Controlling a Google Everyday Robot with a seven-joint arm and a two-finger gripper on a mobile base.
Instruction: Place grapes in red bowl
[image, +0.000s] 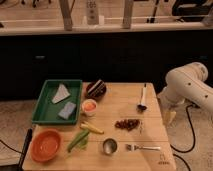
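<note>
Wooden table (120, 107) carries green tray (56, 121), red bowl (46, 145), grapes (128, 123), fork (144, 147) (tool (170, 116) hangs beside its right edge)

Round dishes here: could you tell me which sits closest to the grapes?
The small metal cup, just front-left of the grapes; the white-rimmed cup and red bowl sit farther left. The gripper hangs beside the table, at its right edge.

A single camera looks down from high on the near side of the desk (120, 100), tilted steeply forward and facing a dark cabinet front (100, 55) behind it. It stands at middling range: the whole desk top fits in frame, its near edge at the bottom border. The white arm (190, 82) enters from the right, its pincer (170, 116) hanging just beside the desk's right edge.
</note>
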